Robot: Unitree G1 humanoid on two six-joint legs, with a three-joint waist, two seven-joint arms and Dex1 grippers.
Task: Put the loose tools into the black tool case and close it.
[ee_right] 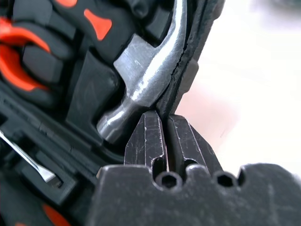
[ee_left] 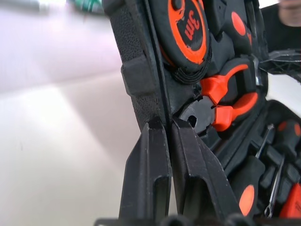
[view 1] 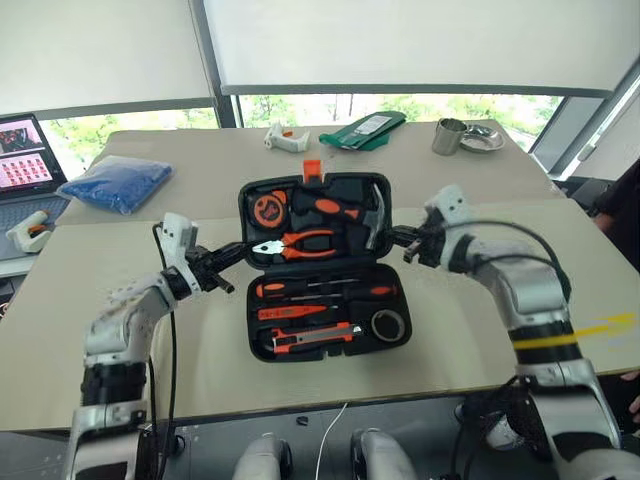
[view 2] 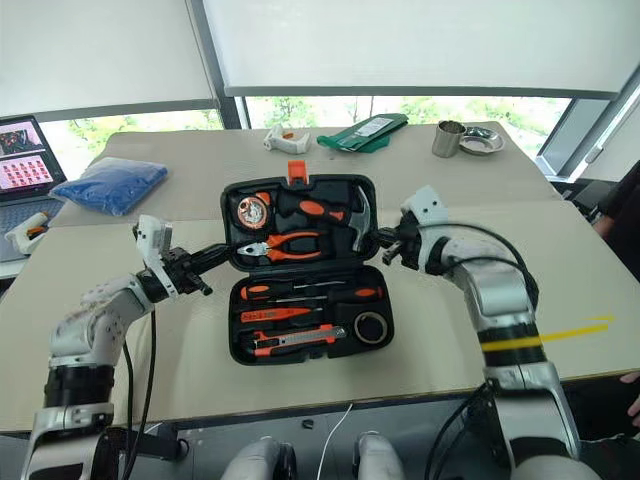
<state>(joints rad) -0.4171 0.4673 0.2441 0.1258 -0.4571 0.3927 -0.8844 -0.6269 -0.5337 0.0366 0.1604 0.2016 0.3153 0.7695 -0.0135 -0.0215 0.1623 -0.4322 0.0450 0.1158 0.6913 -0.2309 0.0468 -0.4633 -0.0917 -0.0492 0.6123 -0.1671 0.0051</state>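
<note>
Beige worktop (view 1: 120,330) takes up most of the scene, and the black tool case (view 1: 322,345) sits open in the middle of it, right between the two pincers. Its lid half is tilted up off the worktop, with the left pincer (view 1: 236,252) clamped on the lid's left rim and the right pincer (view 1: 396,238) clamped on the lid's right rim, so both sets of fingers are pinched tight on the plastic edge. In the left wrist view the two black fingers (ee_left: 146,179) squeeze that rim just beside the nose of the orange-handled pliers (view 1: 300,244). In the right wrist view the steel-headed hammer (ee_right: 146,80) sits just inside the rim the right pincer is biting.

Below and between the pincers, the case's bottom half holds the screwdrivers (view 1: 320,291), the orange utility knife (view 1: 310,338) and the small dark tape ring (view 1: 388,325), all sitting in their slots.

Further out past the left pincer, a blue bag (view 1: 118,183) lies on the worktop, well apart from the case.
</note>
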